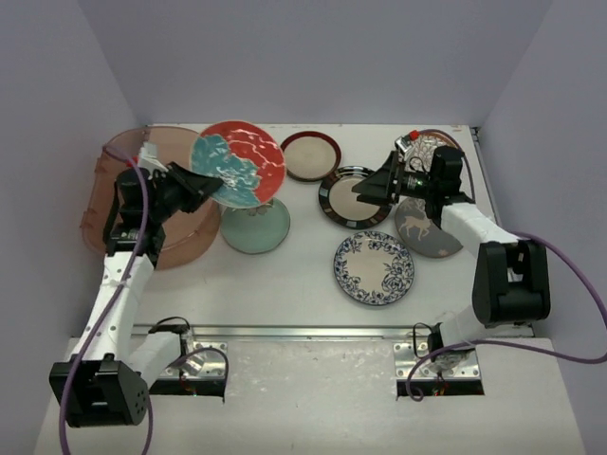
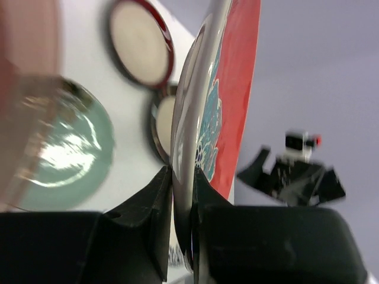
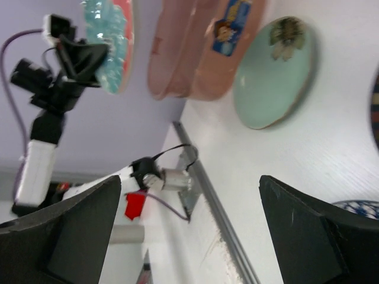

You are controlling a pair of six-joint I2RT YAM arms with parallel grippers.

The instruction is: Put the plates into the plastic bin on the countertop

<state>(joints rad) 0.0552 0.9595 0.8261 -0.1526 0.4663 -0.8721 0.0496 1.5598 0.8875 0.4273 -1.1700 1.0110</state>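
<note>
My left gripper [image 1: 197,180] is shut on the rim of the red-and-teal floral plate [image 1: 239,163] and holds it tilted in the air, by the right edge of the pinkish plastic bin [image 1: 182,243]. In the left wrist view the jaws [image 2: 182,175] pinch the plate's edge [image 2: 190,112]. My right gripper [image 1: 376,188] is open and empty above the black-rimmed cream plate [image 1: 343,199]. On the countertop lie the mint plate [image 1: 256,227], brown-rimmed cream plate [image 1: 310,155], blue-white floral plate [image 1: 374,267] and grey deer plate [image 1: 424,229]. The petal-pattern plate [image 1: 429,144] is partly hidden behind the right arm.
The metal rail [image 1: 303,331] runs along the near edge of the countertop, with the arm bases in front of it. Lilac-grey walls enclose the sides and back. The right wrist view shows the bin [image 3: 195,53], mint plate [image 3: 275,71] and rail [image 3: 213,195].
</note>
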